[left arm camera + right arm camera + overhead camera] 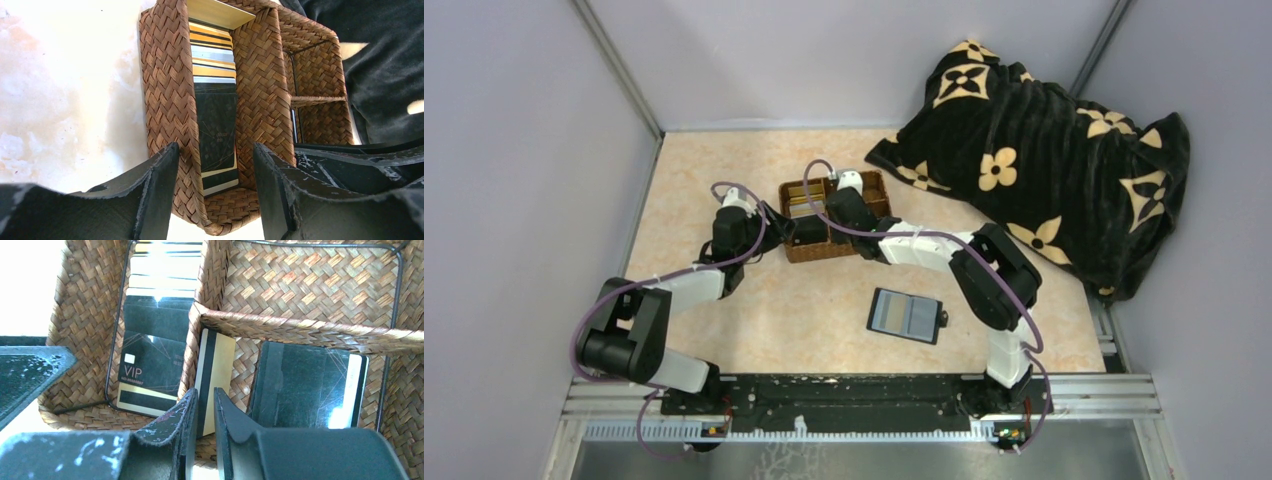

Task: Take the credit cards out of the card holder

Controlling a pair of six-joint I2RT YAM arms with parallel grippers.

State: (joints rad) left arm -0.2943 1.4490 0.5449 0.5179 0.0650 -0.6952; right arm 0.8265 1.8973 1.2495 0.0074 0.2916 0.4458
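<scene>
The black card holder [907, 315] lies open on the table in front of the arms, grey slotted inside facing up. Credit cards lie in the brown wicker tray [876, 185]. A dark VIP card [150, 372] tops a stack of gold and grey credit cards [212, 55] in one long compartment. A gold card with a black stripe [217, 367] leans on the divider, and a dark card [305, 385] lies beside it. My right gripper [205, 405] hovers just over the gold card, jaws a narrow gap apart, holding nothing. My left gripper [215, 185] is open, straddling the tray's near end.
A black blanket with cream flowers [1044, 150] is heaped at the back right, close behind the tray. Grey walls enclose the table on three sides. A metal rail [854, 395] runs along the near edge by the arm bases.
</scene>
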